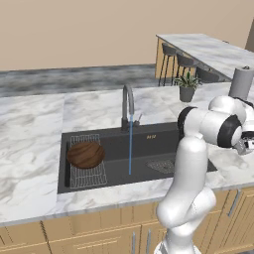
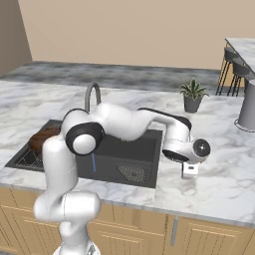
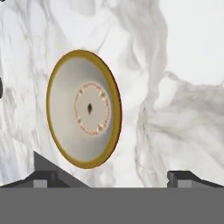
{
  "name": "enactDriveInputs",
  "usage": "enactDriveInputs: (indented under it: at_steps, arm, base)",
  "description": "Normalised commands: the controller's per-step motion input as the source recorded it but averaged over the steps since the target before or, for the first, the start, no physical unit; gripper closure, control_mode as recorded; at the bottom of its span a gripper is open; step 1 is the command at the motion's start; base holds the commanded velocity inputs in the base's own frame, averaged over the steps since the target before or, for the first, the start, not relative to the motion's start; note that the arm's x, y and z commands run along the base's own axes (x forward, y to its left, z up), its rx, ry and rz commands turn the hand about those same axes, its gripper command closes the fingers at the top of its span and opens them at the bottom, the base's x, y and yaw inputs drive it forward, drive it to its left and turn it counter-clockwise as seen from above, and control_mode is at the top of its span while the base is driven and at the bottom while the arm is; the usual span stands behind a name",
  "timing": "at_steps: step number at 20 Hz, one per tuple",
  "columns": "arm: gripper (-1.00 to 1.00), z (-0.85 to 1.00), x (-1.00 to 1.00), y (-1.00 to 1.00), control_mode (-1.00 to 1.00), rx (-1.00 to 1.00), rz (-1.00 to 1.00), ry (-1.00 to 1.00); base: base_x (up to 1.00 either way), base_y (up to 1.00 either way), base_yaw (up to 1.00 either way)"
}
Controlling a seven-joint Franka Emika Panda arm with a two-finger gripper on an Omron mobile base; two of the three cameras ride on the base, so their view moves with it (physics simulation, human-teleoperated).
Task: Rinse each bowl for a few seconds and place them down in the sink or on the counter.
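A smaller bowl (image 3: 84, 108) with a tan rim, a pale inside and a dotted ring at its centre lies on the white marble counter (image 3: 183, 109). Right above it my gripper (image 3: 113, 177) hangs open, the bowl lying ahead of the left fingertip (image 3: 43, 177). The arm reaches out to the right of the sink (image 1: 149, 141), with the gripper (image 2: 189, 170) low over the counter. In the sink's left half a wide dark brown bowl (image 1: 85, 155) sits on the wire rack. A thin stream of water (image 1: 130, 146) runs from the grey arched tap (image 1: 128, 104).
A mesh strainer (image 1: 161, 165) lies in the sink's right half. Behind the hand stand a potted plant (image 2: 192, 97) and a grey cylinder (image 2: 247, 112). The raised bar top (image 1: 208, 49) with stools is at the far right.
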Motion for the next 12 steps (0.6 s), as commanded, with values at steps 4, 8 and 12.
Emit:
enactDriveInputs:
  at_steps: [4,8,12]
  arm:
    - [-1.0,-0.07,0.26,-0.2,-1.0,0.04,0.0,-0.02]
    - [-1.0,-0.11,0.27,-0.28,-1.0,0.05,0.0,-0.02]
    - [-1.0,-0.12,0.25,-0.3,-1.0,0.05,0.0,-0.02]
  base:
    - [0.0,0.0,0.0]
    - [0.0,0.0,0.0]
    - [0.0,0.0,0.0]
